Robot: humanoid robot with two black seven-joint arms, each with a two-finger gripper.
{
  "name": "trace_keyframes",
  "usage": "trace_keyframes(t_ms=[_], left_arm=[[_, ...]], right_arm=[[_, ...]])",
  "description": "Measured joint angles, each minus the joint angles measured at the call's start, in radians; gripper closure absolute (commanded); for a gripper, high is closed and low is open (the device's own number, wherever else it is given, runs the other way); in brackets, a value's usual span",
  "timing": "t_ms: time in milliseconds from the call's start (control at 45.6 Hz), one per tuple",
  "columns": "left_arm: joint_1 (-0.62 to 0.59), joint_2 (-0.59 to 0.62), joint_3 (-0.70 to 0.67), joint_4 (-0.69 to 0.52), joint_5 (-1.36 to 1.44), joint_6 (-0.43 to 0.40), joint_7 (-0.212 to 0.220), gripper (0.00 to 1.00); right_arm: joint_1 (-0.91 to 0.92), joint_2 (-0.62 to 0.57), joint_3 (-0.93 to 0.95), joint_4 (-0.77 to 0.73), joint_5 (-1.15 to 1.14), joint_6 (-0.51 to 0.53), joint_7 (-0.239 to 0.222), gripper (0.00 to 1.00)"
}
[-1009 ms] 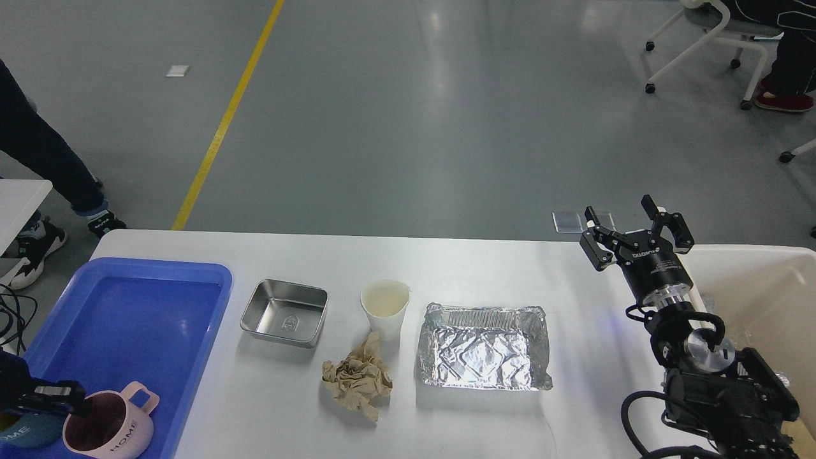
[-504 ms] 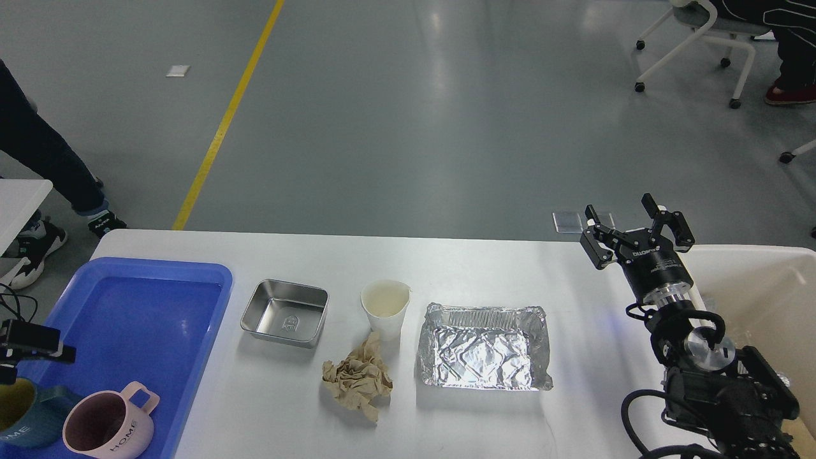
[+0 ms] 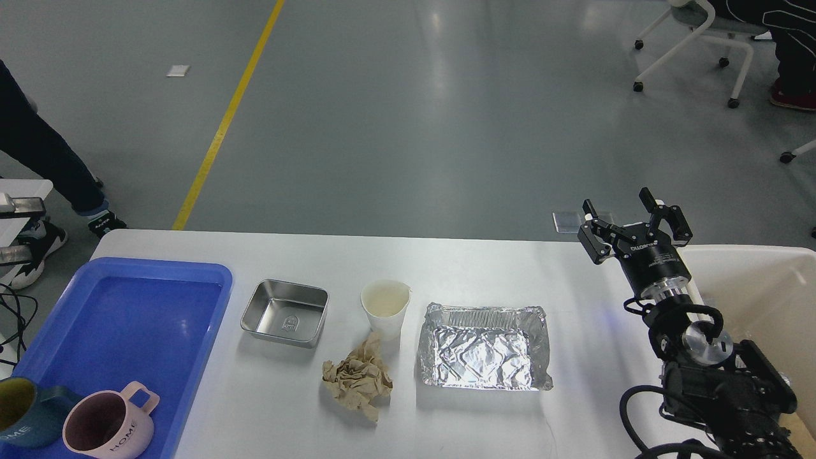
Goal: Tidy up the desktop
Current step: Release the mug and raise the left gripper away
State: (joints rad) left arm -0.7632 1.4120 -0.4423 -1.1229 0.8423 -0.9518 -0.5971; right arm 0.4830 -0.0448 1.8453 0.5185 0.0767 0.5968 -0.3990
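The white desktop carries a steel box, a white paper cup, a crumpled brown paper and a foil tray. A pink mug and a dark teal mug stand in the blue tray at the left. My right gripper is open and empty, raised above the table's far right edge beside the cream bin. My left gripper shows at the left edge, raised beyond the tray's far left corner. Its two fingers stand apart with nothing between them.
A person's legs and shoes stand at the far left beside a small white table. Wheeled chairs stand at the far right on the grey floor. A yellow floor line runs beyond the table.
My left gripper has let go of the pink mug's rim and risen up and left, away from the tray. My right gripper has lifted slightly.
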Motion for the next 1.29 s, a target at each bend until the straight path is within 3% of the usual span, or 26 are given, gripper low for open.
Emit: trace_keyframes(t_ms=[351, 570, 987, 1053, 1206, 1294], left_arm=[[-0.001, 0.171, -0.002, -0.003, -0.107, -0.008, -0.016, 0.04], [0.005, 0.271, 0.098, -0.002, -0.063, -0.008, 0.034, 0.04], [0.001, 0.295, 0.124, 0.006, 0.007, -0.008, 0.082, 0.03], [0.005, 0.276, 0.124, 0.008, 0.012, 0.009, 0.108, 0.03], [-0.004, 0.133, 0.116, 0.008, 0.077, 0.101, 0.262, 0.03], [-0.030, 0.045, 0.112, 0.011, 0.122, 0.128, 0.313, 0.03]], right_arm=[[-0.004, -0.002, -0.001, 0.034, -0.002, -0.005, 0.000, 0.00], [-0.001, -0.002, -0.001, 0.042, -0.002, -0.005, 0.000, 0.00], [-0.003, -0.002, -0.002, 0.043, -0.002, -0.005, 0.000, 0.00], [-0.004, -0.002, -0.002, 0.043, -0.002, -0.005, 0.000, 0.00], [-0.004, -0.002, -0.002, 0.043, -0.002, -0.005, 0.000, 0.00], [-0.006, -0.008, -0.002, 0.043, -0.002, -0.005, 0.000, 0.00]])
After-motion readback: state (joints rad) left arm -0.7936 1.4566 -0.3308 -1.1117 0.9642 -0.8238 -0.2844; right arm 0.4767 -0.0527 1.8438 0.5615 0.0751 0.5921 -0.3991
